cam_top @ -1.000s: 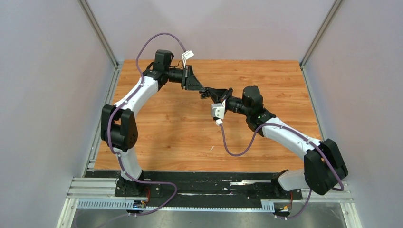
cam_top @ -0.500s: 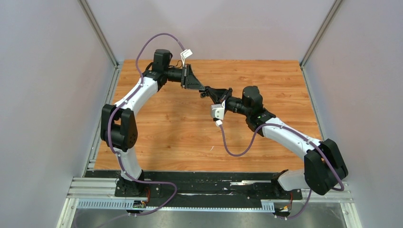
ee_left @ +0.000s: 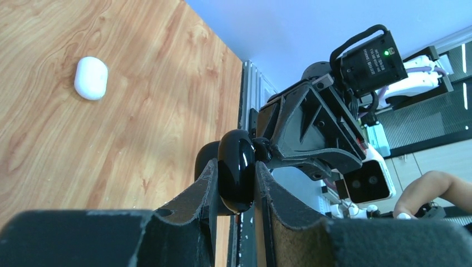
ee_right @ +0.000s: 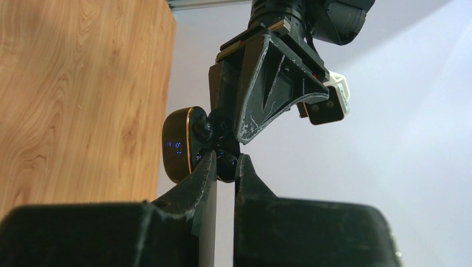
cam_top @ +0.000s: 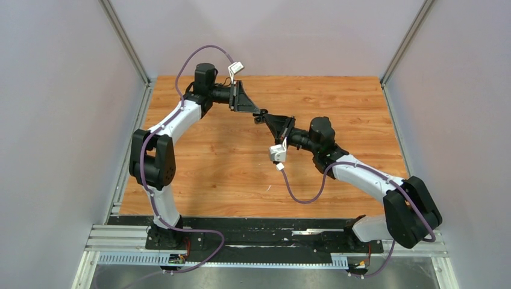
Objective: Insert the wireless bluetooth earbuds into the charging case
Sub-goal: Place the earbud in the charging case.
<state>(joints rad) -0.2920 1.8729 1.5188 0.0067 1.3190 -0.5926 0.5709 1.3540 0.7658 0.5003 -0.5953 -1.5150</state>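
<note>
My left gripper [ee_left: 235,169] is shut on a glossy black charging case [ee_left: 236,151], held in the air above the far middle of the table. In the right wrist view the case's [ee_right: 177,146] lid stands open, with small blue lights on it. My right gripper [ee_right: 225,158] is shut on a black earbud [ee_right: 226,167], pressed up against the case's open side. From above, the left gripper [cam_top: 255,111] and the right gripper [cam_top: 266,117] meet tip to tip. No other earbuds show.
A white pebble-shaped case [ee_left: 91,78] lies shut on the wooden table [cam_top: 229,168], off to one side of the left gripper. Grey walls with metal rails [cam_top: 123,36] close in the table on the left, right and back.
Both arms shifted slightly while staying tip to tip. The right wrist rolled, so its white camera block swung lower. Both grips are unchanged.
</note>
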